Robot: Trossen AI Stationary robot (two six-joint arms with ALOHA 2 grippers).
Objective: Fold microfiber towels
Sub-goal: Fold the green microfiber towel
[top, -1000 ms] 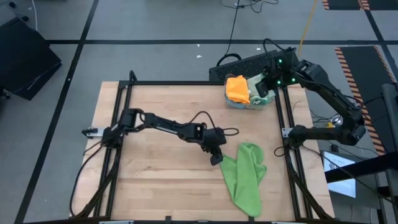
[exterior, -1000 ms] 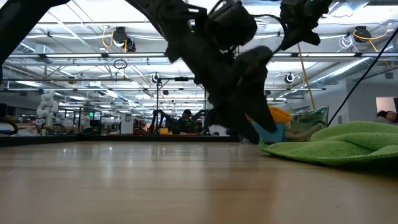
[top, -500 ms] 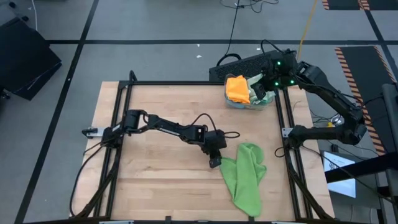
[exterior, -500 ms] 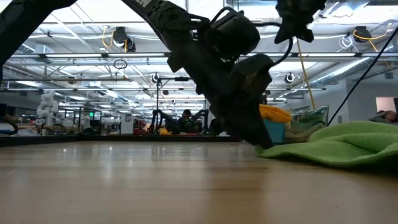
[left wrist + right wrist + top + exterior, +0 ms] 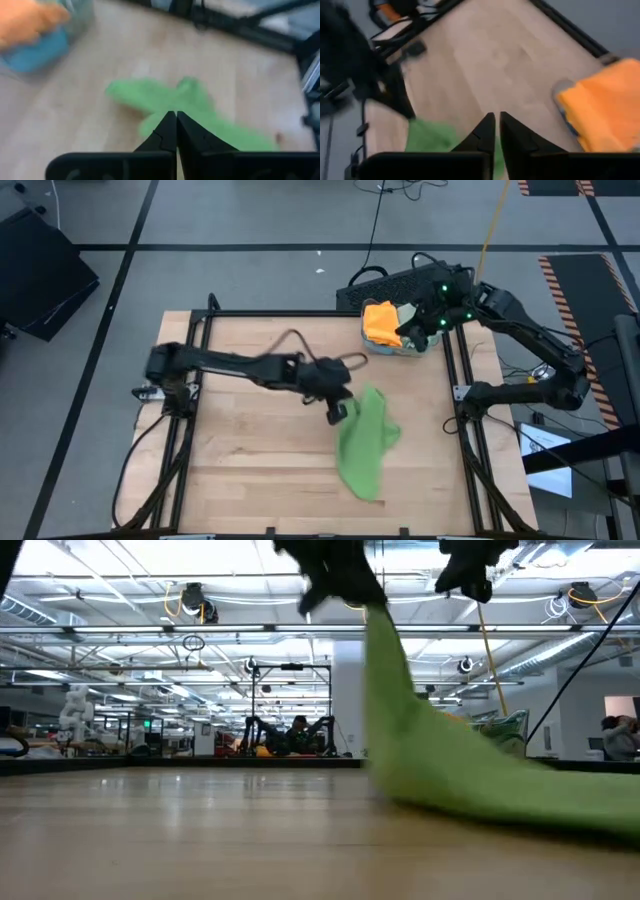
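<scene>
— How was the left claw [image 5: 338,412] found?

— It was seen clamped on one edge of the lime green towel [image 5: 365,448], which was lifted at that end while the rest was trailed across the bench [image 5: 250,470], near its middle.

— And the right claw [image 5: 408,332]?

— It was held shut and empty above the basket [image 5: 405,348], where the orange towel [image 5: 380,322] was piled.

— How was the cloth judged to handle?

— It was judged light and limp, with no shape kept. A corner would best be taken, not a mid-edge, or the fold would be bunched.
</scene>
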